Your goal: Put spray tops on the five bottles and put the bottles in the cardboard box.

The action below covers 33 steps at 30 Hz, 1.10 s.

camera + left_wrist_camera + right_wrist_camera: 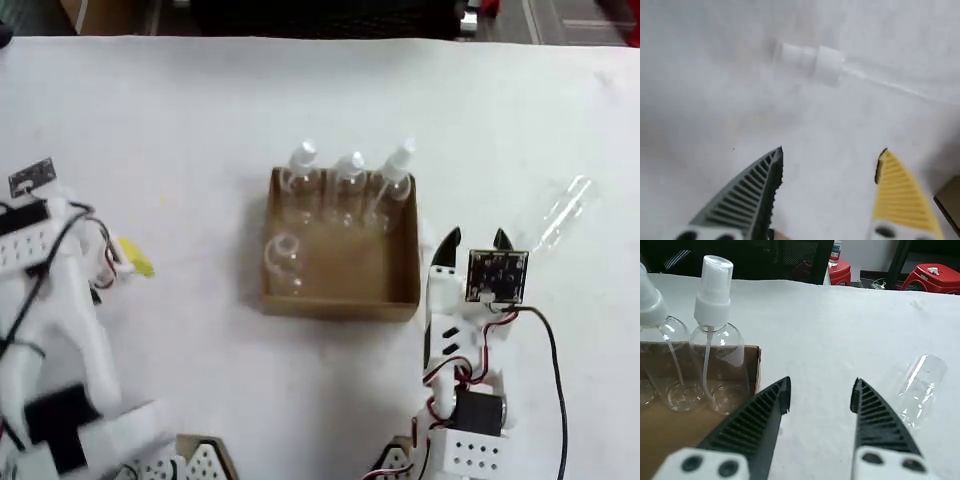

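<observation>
The cardboard box (340, 300) sits mid-table. Three clear bottles with white spray tops (349, 180) stand along its far wall, and a bottle with a bare neck (283, 260) stands in its near left corner. Another bare clear bottle (562, 212) (920, 387) lies on the table right of the box. My right gripper (476, 240) (821, 390) is open between the box's right wall and that bottle, touching neither. A loose spray top (815, 60) with its thin tube lies on the table just ahead of my left gripper (832, 155), which is open and holds nothing. Its yellow finger (138, 262) is left of the box.
Red stools (935, 277) and a dark chair (765, 260) stand beyond the table's far edge. A cable (555, 370) trails from the right arm. White perforated parts of my own base show at the near edge.
</observation>
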Available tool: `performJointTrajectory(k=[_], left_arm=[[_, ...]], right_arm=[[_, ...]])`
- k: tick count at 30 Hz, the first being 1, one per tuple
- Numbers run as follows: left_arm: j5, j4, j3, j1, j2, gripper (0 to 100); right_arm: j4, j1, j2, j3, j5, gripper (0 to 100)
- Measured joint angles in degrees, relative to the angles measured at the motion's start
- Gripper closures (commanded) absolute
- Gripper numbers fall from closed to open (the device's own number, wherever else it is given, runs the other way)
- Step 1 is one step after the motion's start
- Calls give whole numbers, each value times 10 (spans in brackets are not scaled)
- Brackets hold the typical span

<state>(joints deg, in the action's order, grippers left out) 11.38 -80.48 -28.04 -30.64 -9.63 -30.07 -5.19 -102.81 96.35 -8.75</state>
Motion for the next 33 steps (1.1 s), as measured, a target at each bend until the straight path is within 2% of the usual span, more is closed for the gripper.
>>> performJointTrajectory(k=[4, 7, 13, 16, 22, 26, 33], left_arm=[[71, -77, 101, 1, 128, 801], [97, -118, 164, 0, 192, 834], [137, -127, 198, -21, 208, 741], [149, -123, 195, -33, 207, 742], [175, 4, 105, -41, 203, 741], [231, 37, 100, -41, 203, 743], [273, 93, 99, -40, 203, 744]], right_arm=[[0, 0, 0, 0, 0, 822], [0, 0, 0, 0, 0, 822], [0, 0, 0, 0, 0, 822], [0, 12, 0, 0, 0, 822], [0, 12, 0, 0, 0, 822], [0, 11, 0, 0, 0, 822], [0, 12, 0, 0, 0, 822]])
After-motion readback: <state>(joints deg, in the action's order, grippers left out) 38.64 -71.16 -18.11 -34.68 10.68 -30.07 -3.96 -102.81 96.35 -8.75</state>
